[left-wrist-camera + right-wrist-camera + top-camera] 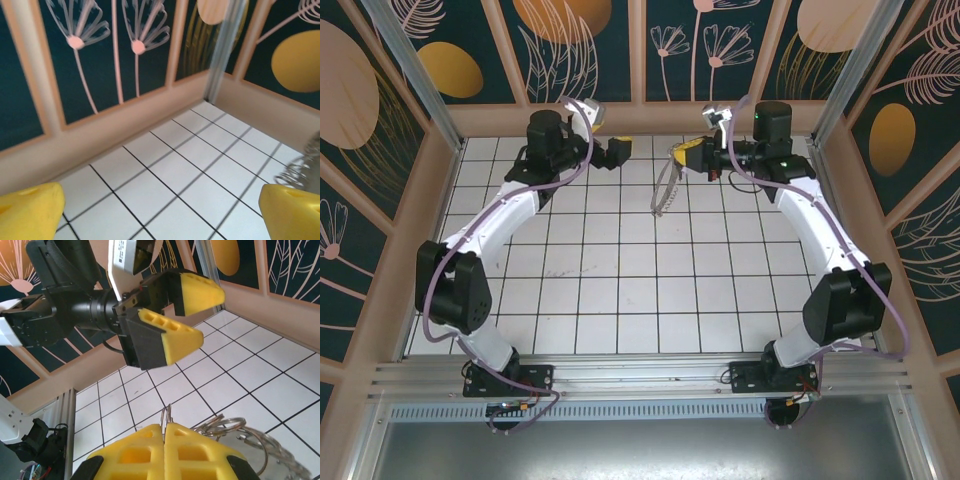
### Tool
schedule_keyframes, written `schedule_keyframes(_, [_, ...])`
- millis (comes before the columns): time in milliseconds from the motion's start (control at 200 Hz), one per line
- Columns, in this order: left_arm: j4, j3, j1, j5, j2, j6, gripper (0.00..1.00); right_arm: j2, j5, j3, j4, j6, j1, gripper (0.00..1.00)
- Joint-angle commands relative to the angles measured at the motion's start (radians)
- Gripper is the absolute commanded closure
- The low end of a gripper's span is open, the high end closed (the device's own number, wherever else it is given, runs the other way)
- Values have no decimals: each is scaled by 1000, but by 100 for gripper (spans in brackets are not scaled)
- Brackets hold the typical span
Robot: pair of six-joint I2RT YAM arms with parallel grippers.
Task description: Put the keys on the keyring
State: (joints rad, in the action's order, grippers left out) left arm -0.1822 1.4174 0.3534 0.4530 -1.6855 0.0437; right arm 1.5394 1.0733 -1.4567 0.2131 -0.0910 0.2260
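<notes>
- The keyring (661,192) hangs in the upper middle of the overhead view, over the white tiled table (620,290). Its top is caught in the right gripper (690,154).
- At the bottom of the right wrist view, that gripper's 2 yellow fingers (135,455) are pressed together on a thin wire loop of the keyring. The silvery links (230,426) are bunched just right of them.
- The left gripper (618,152) sits just left of the ring, apart from it, its 2 yellow pads (30,210) spread wide.
</notes>
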Motion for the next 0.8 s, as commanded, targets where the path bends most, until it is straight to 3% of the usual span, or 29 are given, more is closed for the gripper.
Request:
schedule_keyframes(0, [10,30,-3,8,29,-36,1,-60,30,9,-19,-27,-6,100])
schedule_keyframes(135, [13,75,-12,297,4,-44,2,-62,77,-3,5,-56,-8,100])
schedule_keyframes(260, [-14,143,-27,538,-48,10,10,-63,124,-17,12,-73,-12,100])
schedule_keyframes(395, [-21,261,-34,731,-142,98,28,-44,172,-33,-9,-64,-15,100])
schedule_keyframes(430, [-32,293,-34,774,-169,128,38,-35,182,-39,-12,-63,-15,100])
schedule_keyframes(535, [-40,356,-34,844,-224,173,49,-12,195,-62,-1,-76,-15,100])
schedule_keyframes(796, [-28,390,-31,928,-253,171,60,68,240,-132,-8,-75,-8,100])
